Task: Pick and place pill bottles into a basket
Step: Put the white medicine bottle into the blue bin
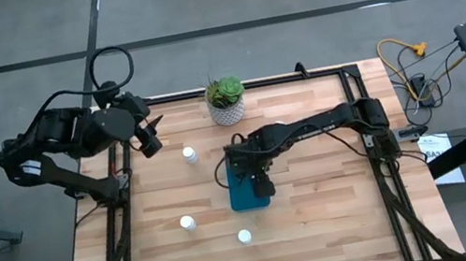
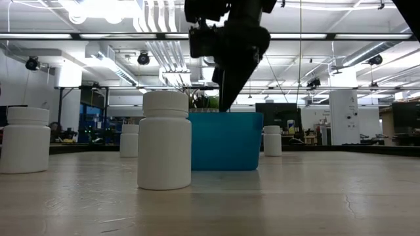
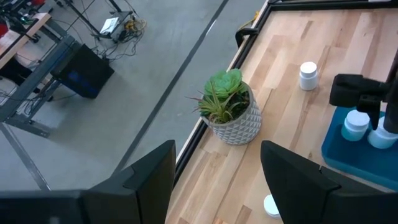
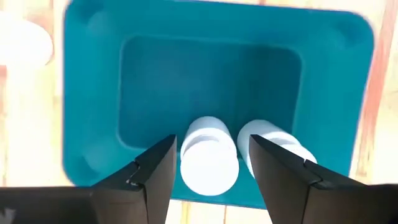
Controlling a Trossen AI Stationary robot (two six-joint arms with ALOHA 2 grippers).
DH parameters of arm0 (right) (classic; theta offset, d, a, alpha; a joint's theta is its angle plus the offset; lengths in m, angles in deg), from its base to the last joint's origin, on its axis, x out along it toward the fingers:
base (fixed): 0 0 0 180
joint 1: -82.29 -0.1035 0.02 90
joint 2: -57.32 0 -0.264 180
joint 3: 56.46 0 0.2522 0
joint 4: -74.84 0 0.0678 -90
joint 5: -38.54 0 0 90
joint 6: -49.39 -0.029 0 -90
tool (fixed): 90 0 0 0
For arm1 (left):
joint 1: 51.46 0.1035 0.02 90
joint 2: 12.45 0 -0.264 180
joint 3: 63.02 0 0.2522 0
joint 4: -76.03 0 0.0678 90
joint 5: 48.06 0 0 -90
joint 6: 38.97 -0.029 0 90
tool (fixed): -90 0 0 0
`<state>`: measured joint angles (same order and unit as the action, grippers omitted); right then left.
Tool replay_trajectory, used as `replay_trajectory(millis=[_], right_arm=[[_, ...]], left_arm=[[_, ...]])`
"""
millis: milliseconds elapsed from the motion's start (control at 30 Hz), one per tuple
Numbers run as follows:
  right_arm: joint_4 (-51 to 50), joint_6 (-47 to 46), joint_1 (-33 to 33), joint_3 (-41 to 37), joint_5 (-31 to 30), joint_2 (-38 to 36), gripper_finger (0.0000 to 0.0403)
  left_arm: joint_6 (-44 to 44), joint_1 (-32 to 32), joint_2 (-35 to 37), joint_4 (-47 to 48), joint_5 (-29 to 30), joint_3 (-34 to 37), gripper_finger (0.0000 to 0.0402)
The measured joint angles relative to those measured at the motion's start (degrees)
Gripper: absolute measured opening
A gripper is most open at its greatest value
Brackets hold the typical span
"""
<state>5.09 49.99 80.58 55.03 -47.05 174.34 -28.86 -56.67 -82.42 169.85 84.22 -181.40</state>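
Note:
The teal basket (image 1: 248, 194) stands mid-table and holds two white pill bottles (image 4: 208, 155) (image 4: 268, 144), both upright on its floor. My right gripper (image 4: 212, 144) hangs open just above the basket and points down. Its fingers hang above the bottles without touching them. Three more pill bottles stand on the wood (image 1: 190, 154) (image 1: 187, 222) (image 1: 244, 236). Another pill bottle (image 3: 308, 74) stands beyond the basket, by the right arm. My left gripper (image 1: 152, 142) waits open, high over the table's far left corner.
A white pot with a green plant (image 1: 226, 100) stands at the table's far edge, behind the basket. A black frame rail (image 1: 356, 100) runs along the table's sides. Bare wood lies to the right of the basket and along the near edge.

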Motion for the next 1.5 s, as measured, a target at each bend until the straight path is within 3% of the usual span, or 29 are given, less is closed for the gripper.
replay_trajectory(millis=[467, 867, 1200, 1500], right_arm=[[-6.2, 0.4, 1.0, 9.6, 0.0, -0.6, 0.0194], [-17.0, 3.4, 6.2, 18.0, -1.7, -0.7, 0.0194], [-20.6, 7.5, 12.6, 19.1, -1.6, -2.2, 0.0194], [-22.4, 13.4, 18.2, 16.6, -1.4, -8.1, 0.0194]], left_arm=[[0.0, 0.0, 0.0, 0.1, 0.0, 0.0, 0.0219], [0.0, 0.0, 0.0, 0.3, 0.0, 0.0, 0.0219], [0.0, 0.0, 0.0, 0.3, 0.0, 0.0, 0.0219], [0.0, 0.0, -0.1, 0.4, 0.0, 0.0, 0.0219]])
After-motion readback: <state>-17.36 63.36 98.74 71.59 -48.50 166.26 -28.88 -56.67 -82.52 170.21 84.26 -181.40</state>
